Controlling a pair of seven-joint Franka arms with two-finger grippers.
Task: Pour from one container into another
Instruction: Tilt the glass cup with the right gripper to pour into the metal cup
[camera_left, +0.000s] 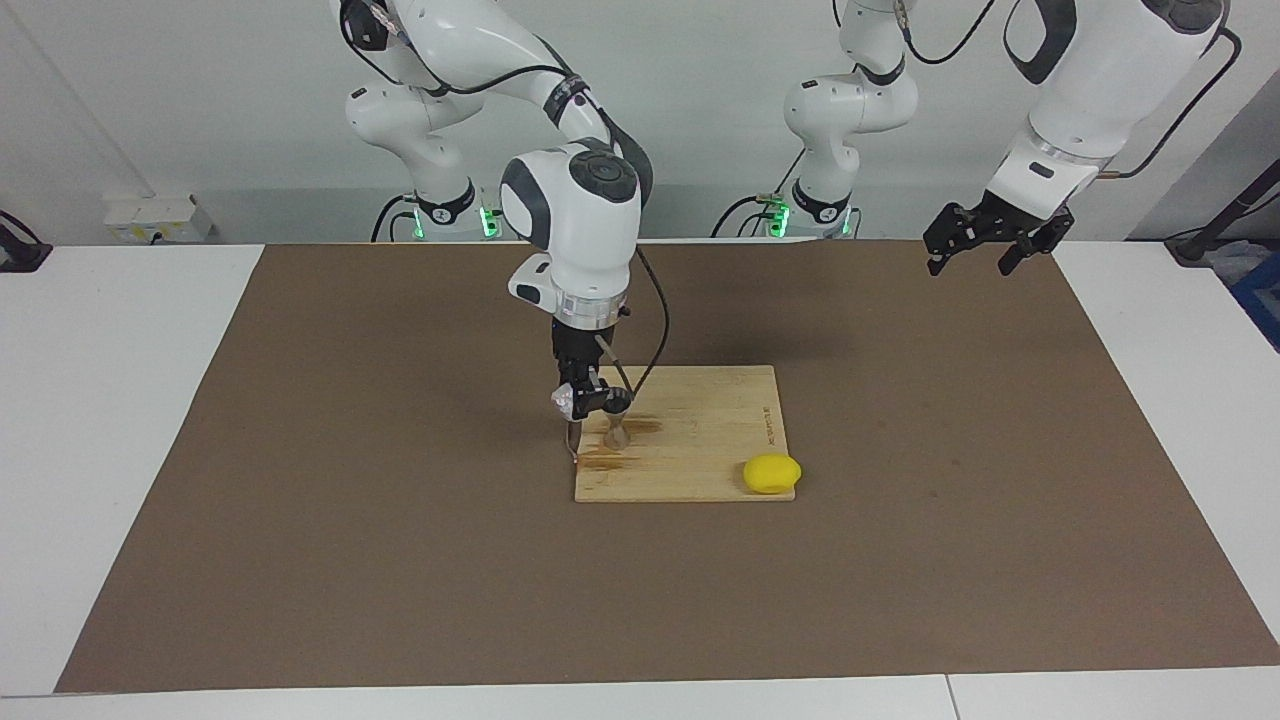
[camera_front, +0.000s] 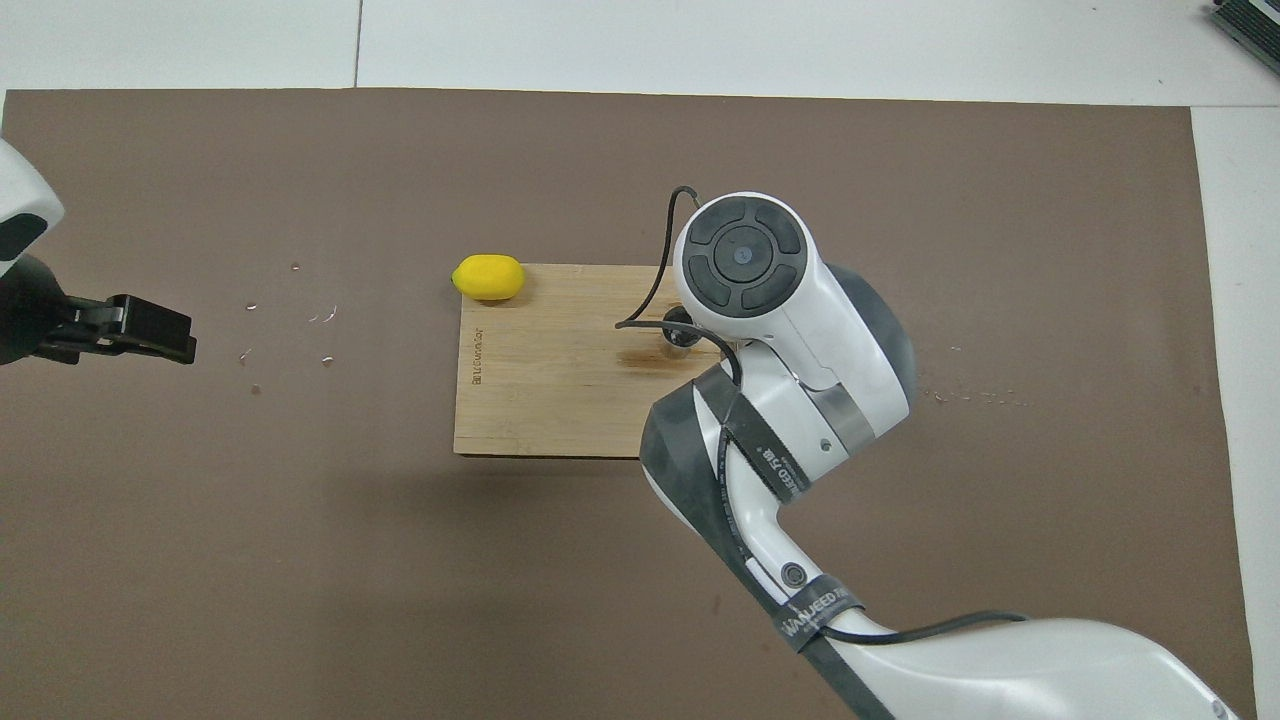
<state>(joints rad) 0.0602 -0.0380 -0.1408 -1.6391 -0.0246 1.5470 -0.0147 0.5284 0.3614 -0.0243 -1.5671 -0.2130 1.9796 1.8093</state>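
Note:
My right gripper (camera_left: 580, 403) hangs low over the wooden board's (camera_left: 700, 440) edge at the right arm's end, shut on the small clear cup (camera_left: 564, 401), which is tipped sideways. The clear glass shaker with a black top stands upright on the board right beside that gripper. In the overhead view the right wrist hides the gripper and the cup, and only part of the shaker (camera_front: 682, 336) shows on the board (camera_front: 540, 380). My left gripper (camera_left: 985, 245) waits raised and open over the mat at the left arm's end, also seen as the left gripper (camera_front: 150, 330) from overhead.
A yellow lemon-like lump (camera_left: 771, 473) lies at the board's corner farthest from the robots, toward the left arm's end. Dark stains mark the board around the shaker. A brown mat (camera_left: 350, 500) covers the table, with small water drops near the left gripper.

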